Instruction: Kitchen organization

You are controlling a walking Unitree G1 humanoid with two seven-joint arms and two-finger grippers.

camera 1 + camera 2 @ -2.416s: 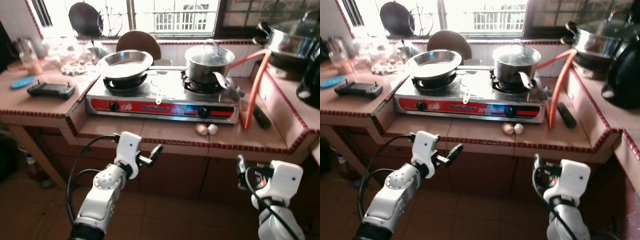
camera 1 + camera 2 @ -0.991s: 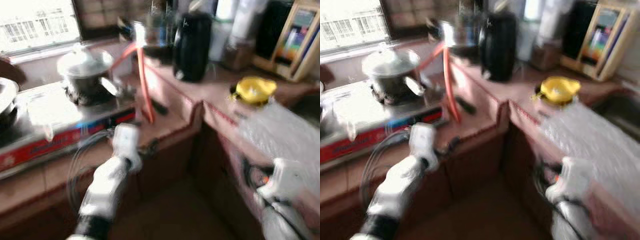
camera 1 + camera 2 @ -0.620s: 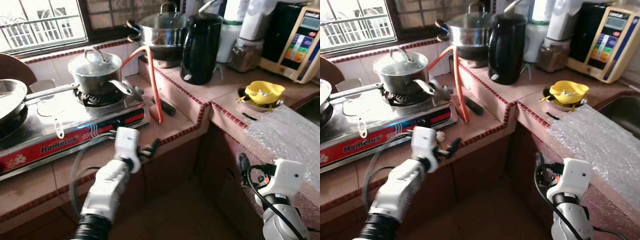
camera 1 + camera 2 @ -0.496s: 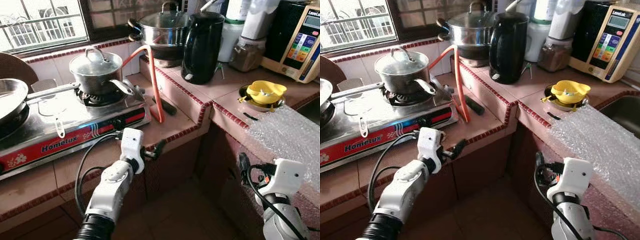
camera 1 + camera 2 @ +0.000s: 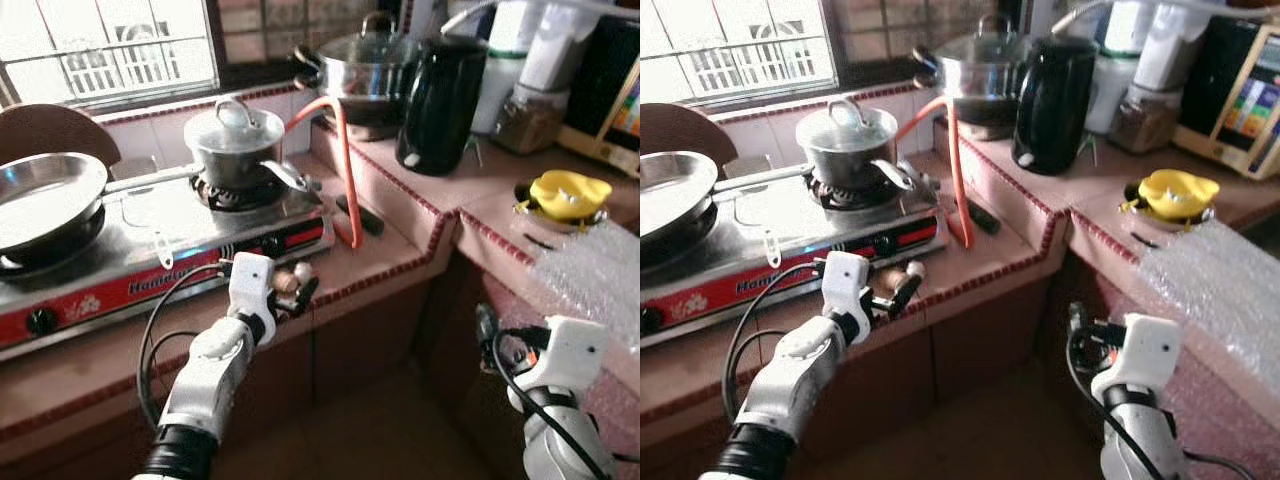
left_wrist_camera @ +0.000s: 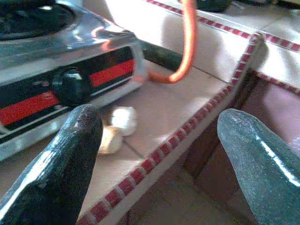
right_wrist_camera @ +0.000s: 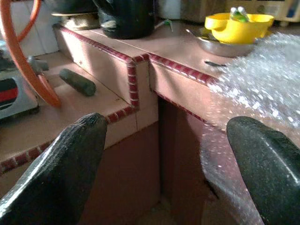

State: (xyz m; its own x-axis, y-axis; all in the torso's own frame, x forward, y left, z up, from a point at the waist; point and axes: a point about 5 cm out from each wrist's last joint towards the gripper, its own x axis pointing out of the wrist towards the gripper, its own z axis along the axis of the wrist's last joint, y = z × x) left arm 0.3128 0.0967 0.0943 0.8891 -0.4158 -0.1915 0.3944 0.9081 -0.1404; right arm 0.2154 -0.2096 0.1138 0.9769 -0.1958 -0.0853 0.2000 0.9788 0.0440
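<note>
Left end effector wide open, near counter edge, beside garlic

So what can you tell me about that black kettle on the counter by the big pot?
The kettle is tall, glossy black, probably plastic, and stands upright on the raised tiled counter to the right of the stove. Its lid looks closed, and a small pale mark shows low on its front. The steel pot stands close beside it on its left, and a brown jar and pale containers stand to its right. Whether it touches any of them cannot be told. Neither end effector is near it.
</note>
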